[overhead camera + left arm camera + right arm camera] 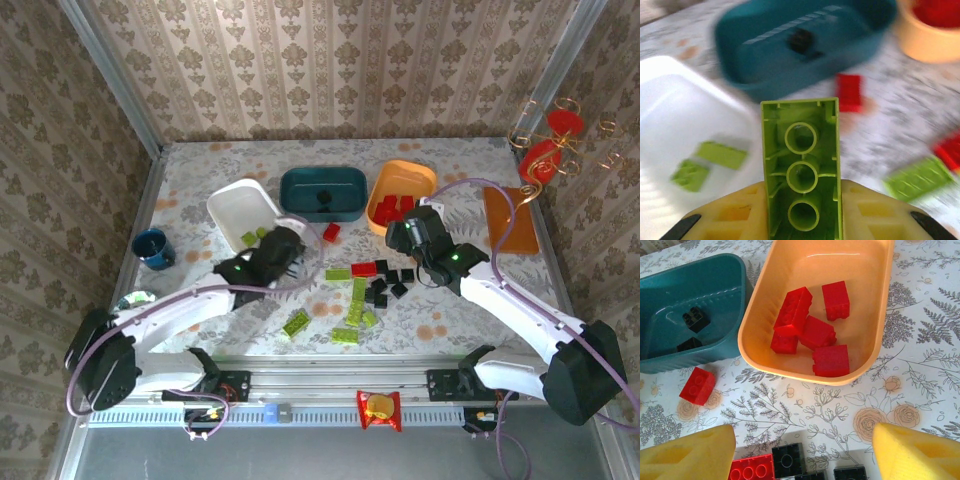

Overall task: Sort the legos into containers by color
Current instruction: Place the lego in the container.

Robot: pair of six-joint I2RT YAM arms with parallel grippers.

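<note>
Right wrist: tray (867, 295) 5 red (831, 361); L hand (272, 250) grips green lego (801, 165); R hand (803, 454) released

- The table (930, 340) was white, printed with grey ferns and flowers and tan roses.
- The walls (330, 60) wore beige damask wallpaper in vertical bands.
- The white tray (235, 205) was plain, and the bricks in it (722, 154) were lime green.
- The teal tray (720, 285) was dark and glossy, and its bricks (695, 319) were black.
- The orange tray (875, 300) was a pale peach-orange, and its bricks (805, 325) were bright red.
- The long brick (801, 170) was lime green.
- The loose bricks (357, 295) were red, lime green and black.
- The cup (153, 248) was blue.
- The slab (510, 220) was brown-orange.
- The packet (379, 408) was red and yellow.
</note>
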